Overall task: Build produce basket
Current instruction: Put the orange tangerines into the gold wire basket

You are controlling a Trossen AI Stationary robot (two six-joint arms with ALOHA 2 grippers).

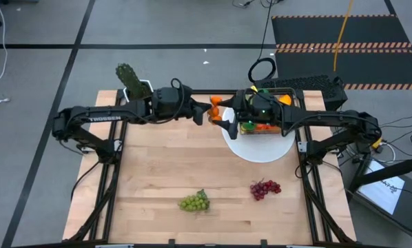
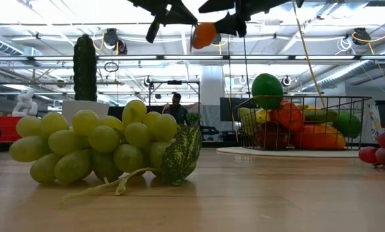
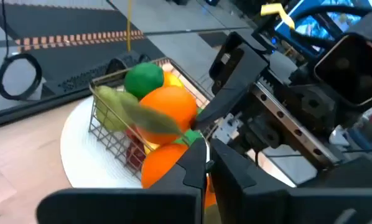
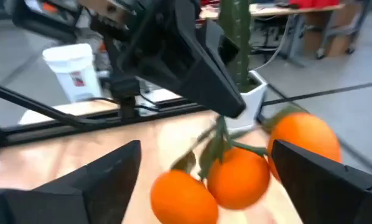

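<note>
two dark robot arms, each with one gripper: the left gripper [image 1: 204, 116] and the right gripper [image 1: 222, 122]. one rectangular bronze wire-mesh basket [image 1: 283, 89]. one round white plate [image 1: 261, 148]. one sprig of three oranges [image 4: 236, 174]. two grape bunches: one green [image 1: 194, 201], one purple-red [image 1: 264, 188]. one green cactus [image 1: 131, 80].

You see two black jointed arms [image 1: 109, 118] with white TROSSEN lettering, dark cables looped along them, and black, angular, wedge-shaped fingers [image 4: 323, 180] on each gripper.
</note>
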